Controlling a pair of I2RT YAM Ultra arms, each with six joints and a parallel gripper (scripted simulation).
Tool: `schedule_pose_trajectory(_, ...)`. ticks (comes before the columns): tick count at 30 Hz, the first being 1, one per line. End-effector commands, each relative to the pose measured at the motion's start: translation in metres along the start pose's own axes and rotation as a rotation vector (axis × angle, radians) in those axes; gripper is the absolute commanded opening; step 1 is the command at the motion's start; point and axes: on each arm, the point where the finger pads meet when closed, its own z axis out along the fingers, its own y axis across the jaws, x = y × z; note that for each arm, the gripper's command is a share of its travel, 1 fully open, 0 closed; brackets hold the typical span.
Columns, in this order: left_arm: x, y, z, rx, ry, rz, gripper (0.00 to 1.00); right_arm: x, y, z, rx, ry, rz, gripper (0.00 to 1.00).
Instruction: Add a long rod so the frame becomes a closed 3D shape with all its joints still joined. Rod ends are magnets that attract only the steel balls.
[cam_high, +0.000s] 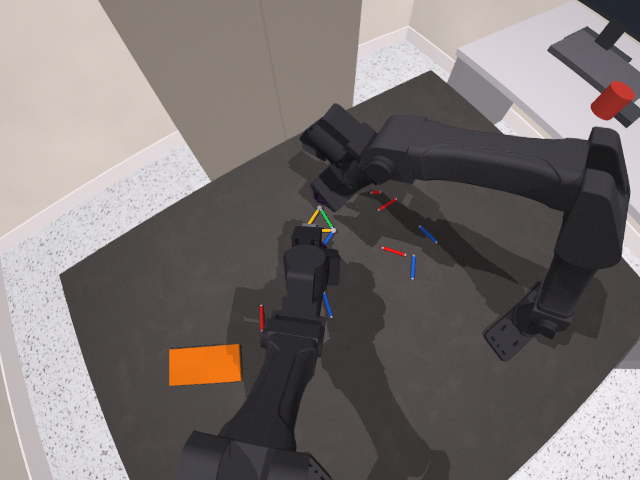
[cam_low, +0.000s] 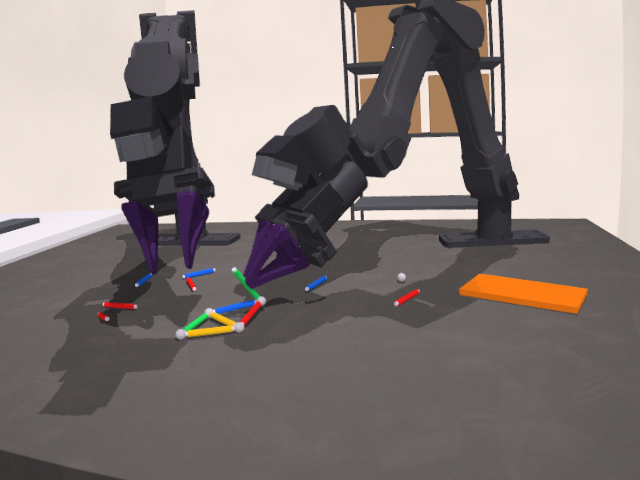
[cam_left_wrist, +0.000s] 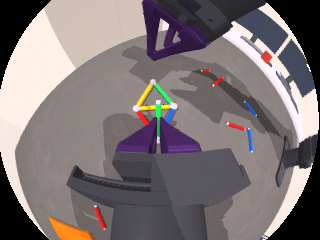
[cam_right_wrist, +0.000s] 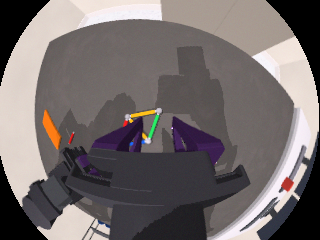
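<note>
The left tool (cam_high: 308, 235) (cam_low: 249, 284) (cam_left_wrist: 158, 121) (cam_right_wrist: 86, 163) pinches a tilted long green rod (cam_low: 253, 292) (cam_left_wrist: 158, 111), its lower end at a corner ball of the flat two-triangle frame (cam_high: 326, 219) (cam_low: 211, 331) (cam_left_wrist: 164, 91) (cam_right_wrist: 143, 114) on the table (cam_high: 155, 289) (cam_low: 330, 382) (cam_left_wrist: 60, 130) (cam_right_wrist: 110, 65). The right tool (cam_high: 321, 198) (cam_low: 171, 269) (cam_left_wrist: 159, 52) (cam_right_wrist: 157, 120) stands partly spread above the table, nothing between its fingers. In the exterior view, an orange block (cam_high: 205, 364) (cam_low: 523, 293) (cam_left_wrist: 70, 231) (cam_right_wrist: 51, 129) lies well right.

The frame (cam_high: 326, 219) (cam_low: 211, 331) (cam_left_wrist: 164, 94) (cam_right_wrist: 143, 114) lies flat on the table as two adjoining triangles, with four steel balls joining two yellow rods and one each of green, red and blue. The long green rod (cam_low: 252, 290) (cam_left_wrist: 158, 120) is clamped at a tilt, its upper end free and its lower end at the blue-red corner ball.
</note>
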Motion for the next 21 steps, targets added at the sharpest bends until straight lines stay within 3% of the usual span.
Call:
schedule_pose_trajectory(1, -0.006, 0.000, -0.001, 0.001, -0.016, 0.000, 0.00, 0.006, -0.001, 0.004, 0.049, 0.139, 0.184, 0.39)
schedule_pose_trajectory(7, -0.006, 0.000, -0.001, 0.001, -0.016, 0.000, 0.00, 0.027, -0.003, 0.029, 0.127, 0.297, 0.361, 0.39)
schedule_pose_trajectory(21, -0.006, 0.000, -0.001, 0.001, -0.016, 0.000, 0.00, 0.047, -0.008, 0.050, 0.279, 0.450, 0.613, 0.39)
